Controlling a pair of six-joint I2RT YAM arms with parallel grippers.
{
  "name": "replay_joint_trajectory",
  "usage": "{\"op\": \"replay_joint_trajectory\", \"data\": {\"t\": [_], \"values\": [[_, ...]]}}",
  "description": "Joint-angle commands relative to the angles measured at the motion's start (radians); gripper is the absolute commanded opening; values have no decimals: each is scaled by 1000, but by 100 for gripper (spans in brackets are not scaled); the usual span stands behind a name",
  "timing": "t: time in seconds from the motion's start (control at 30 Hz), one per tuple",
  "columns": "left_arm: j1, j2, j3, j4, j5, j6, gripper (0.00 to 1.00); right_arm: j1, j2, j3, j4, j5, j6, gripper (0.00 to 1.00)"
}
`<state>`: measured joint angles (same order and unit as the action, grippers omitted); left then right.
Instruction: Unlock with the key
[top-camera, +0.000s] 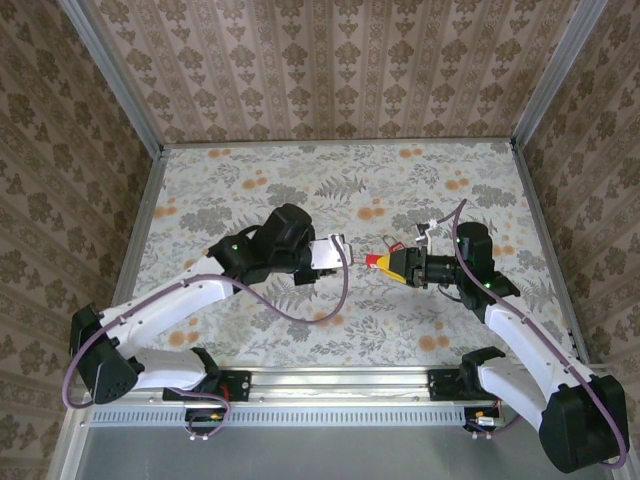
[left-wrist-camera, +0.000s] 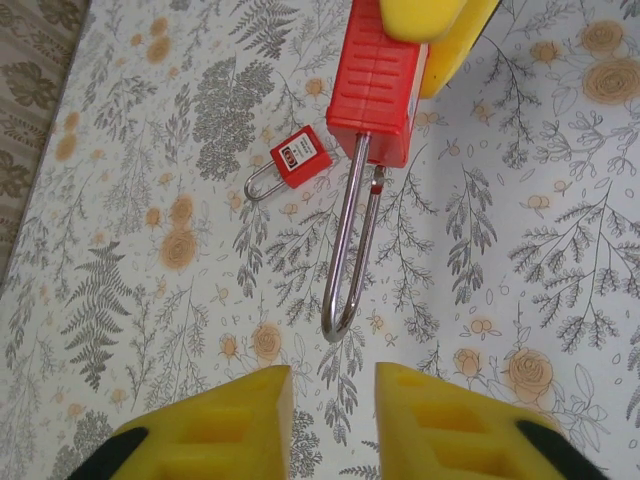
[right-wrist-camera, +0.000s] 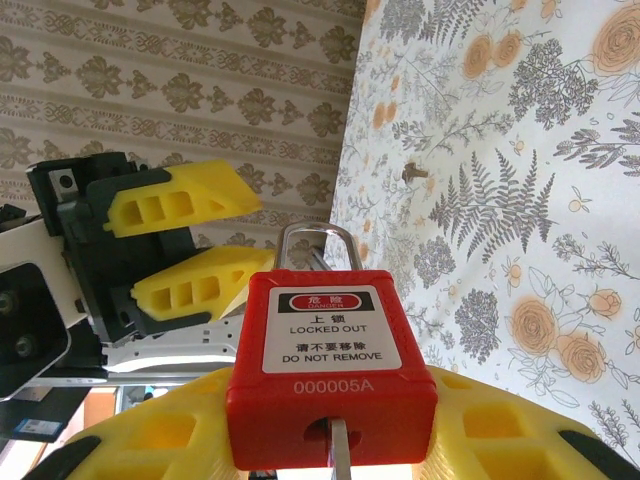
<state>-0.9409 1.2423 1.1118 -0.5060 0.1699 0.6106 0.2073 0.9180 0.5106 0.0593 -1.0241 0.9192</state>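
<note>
Floral-print surface (top-camera: 300, 180), wallpapered walls around: right hand (top-camera: 392, 264) pinches the red plastic-bodied padlock with a long steel shackle (right-wrist-camera: 330, 365) by its sides. The shackle points at the left hand (left-wrist-camera: 335, 420), whose yellow fingers are spread and empty just short of the shackle's bend. Judged: the lock is rigid and fairly light, and its smooth body is liable to twist, so grip the body and leave the keyway end free, where a thin metal blade shows. Small second red padlock (left-wrist-camera: 295, 160) lies beyond the left hand's fingertips, off to their left.
</note>
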Motion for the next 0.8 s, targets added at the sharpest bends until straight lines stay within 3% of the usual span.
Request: {"op": "replay_joint_trajectory", "data": {"t": [0.0,0.17,0.37,0.53,0.77], "values": [[3,-23,-11,-24,-19,-8,33,-2,-1,7,4,2,0,24],[-4,-15,-18,6,-32,-20,47,-2,-3,7,17,2,12,24],[-29,2,-78,135,-136,-53,49,-1,-7,14,27,-2,27,24],[-68,-3,-177,339,-251,-55,49,0,2,-10,97,-11,92,24],[-84,28,-208,443,-280,-53,40,23,-15,-10,108,5,128,24]]}}
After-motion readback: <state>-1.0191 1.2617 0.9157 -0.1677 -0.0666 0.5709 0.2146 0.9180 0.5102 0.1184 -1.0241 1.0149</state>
